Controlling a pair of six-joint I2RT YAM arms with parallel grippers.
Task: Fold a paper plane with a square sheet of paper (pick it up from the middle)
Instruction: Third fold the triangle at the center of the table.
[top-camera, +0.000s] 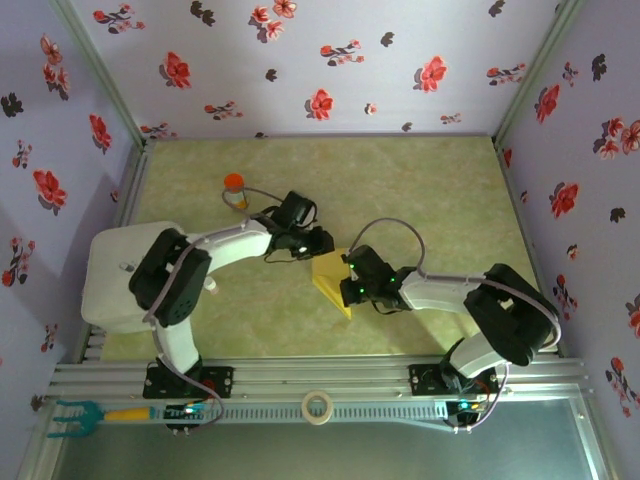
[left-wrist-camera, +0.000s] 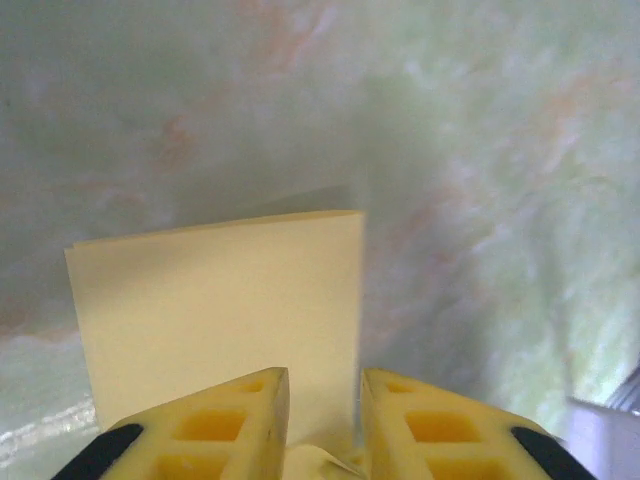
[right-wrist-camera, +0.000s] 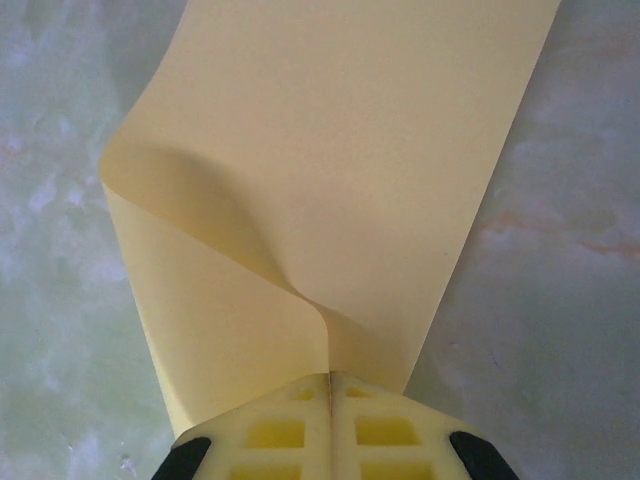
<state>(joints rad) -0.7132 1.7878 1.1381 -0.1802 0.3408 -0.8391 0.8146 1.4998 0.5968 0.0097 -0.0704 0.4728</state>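
The square sheet of paper (top-camera: 330, 278) is yellow and partly folded, lying at mid-table between the two grippers. My right gripper (top-camera: 352, 276) is shut on it; in the right wrist view the jaws (right-wrist-camera: 331, 378) meet on a pinched fold, and the sheet (right-wrist-camera: 340, 150) fans out ahead with one flap curling left. My left gripper (top-camera: 318, 243) is at the sheet's far corner. Its yellow fingertips (left-wrist-camera: 325, 385) stand a little apart, and the paper (left-wrist-camera: 220, 310) runs through the gap with its right edge close to the right finger. No finished paper plane shape is seen.
A small orange-capped bottle (top-camera: 234, 190) stands at the back left, close to the left arm. A tape roll (top-camera: 318, 407) and a green-tipped tool (top-camera: 70, 417) lie on the front rail. A white block (top-camera: 105, 280) sits at the left edge. Flowered walls enclose the table.
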